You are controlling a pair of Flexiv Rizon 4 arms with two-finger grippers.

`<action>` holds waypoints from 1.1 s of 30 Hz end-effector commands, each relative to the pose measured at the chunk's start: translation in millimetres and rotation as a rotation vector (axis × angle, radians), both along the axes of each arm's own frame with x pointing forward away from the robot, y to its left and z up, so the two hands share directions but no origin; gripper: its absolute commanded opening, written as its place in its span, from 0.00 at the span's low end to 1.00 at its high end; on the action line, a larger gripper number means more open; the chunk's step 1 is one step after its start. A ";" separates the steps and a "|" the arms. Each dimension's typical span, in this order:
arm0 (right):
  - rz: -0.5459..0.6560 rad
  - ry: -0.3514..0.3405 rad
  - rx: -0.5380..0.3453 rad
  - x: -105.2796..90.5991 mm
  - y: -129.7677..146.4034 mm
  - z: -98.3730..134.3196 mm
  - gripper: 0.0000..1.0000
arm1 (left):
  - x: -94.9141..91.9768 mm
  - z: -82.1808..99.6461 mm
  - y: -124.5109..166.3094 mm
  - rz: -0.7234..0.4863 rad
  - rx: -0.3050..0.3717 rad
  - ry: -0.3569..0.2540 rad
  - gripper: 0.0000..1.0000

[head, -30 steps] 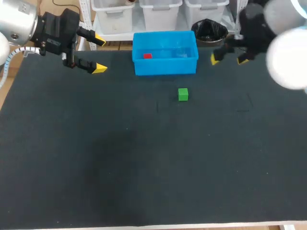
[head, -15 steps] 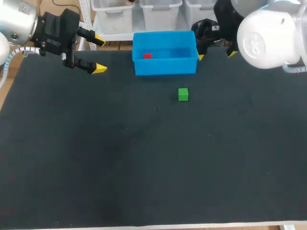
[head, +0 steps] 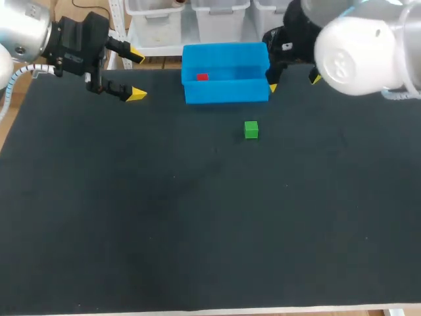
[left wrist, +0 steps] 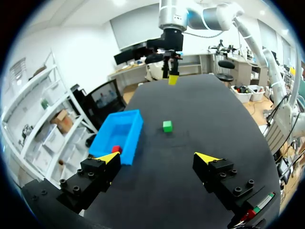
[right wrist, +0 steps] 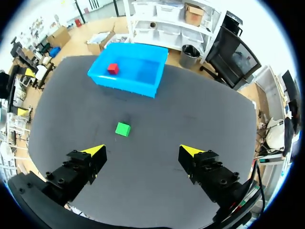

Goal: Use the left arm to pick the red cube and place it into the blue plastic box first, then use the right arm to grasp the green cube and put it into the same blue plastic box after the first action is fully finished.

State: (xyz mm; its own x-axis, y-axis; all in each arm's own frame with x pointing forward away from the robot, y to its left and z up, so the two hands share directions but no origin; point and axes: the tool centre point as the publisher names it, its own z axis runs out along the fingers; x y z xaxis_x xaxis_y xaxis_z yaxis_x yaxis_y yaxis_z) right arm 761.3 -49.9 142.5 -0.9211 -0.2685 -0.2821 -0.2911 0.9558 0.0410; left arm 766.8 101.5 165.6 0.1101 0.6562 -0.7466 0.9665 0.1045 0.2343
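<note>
The red cube [head: 202, 77] lies inside the blue plastic box [head: 227, 92] at the table's back middle, near the box's left end. In front of the box, the green cube [head: 250, 130] sits alone on the black mat. My left gripper [head: 136, 74] hangs open and empty off the box's left side. My right gripper [head: 294, 83] is open and empty just beyond the box's right end. In the right wrist view the green cube [right wrist: 123, 129] lies ahead of the right gripper [right wrist: 142, 150], with the box [right wrist: 126, 87] and red cube [right wrist: 113, 68] farther on. The left gripper [left wrist: 158, 157] faces the box [left wrist: 136, 138] and green cube [left wrist: 167, 126].
A black mat [head: 197, 217] covers the whole table, with its front edge near me and its back edge just behind the box. My right arm's large white joint [head: 358, 49] hangs over the back right corner.
My right arm has swung left along the back edge, bringing its open gripper up to the box's right end. The left arm and both cubes have stayed put.
</note>
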 end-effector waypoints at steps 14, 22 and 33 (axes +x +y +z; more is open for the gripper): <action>-0.126 0.238 -0.115 19.5 32.4 -0.5 1.00 | 0.5 -0.9 0.7 -0.003 -0.003 -0.004 1.00; -0.148 0.241 -0.099 27.2 51.0 5.4 1.00 | 0.5 -0.9 0.7 -0.003 -0.003 -0.004 1.00; -0.145 0.279 -0.102 23.4 66.4 7.9 1.00 | 0.5 -0.9 0.7 -0.003 -0.003 -0.004 1.00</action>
State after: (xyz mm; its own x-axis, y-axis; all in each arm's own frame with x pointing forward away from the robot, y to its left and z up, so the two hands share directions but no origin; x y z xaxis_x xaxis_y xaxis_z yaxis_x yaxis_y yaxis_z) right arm 780.0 14.3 149.2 -0.9891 -0.1432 -0.0350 -0.1434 0.9897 0.0045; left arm 766.8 101.6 165.7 0.1098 0.6562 -0.7466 0.9666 0.1046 0.2342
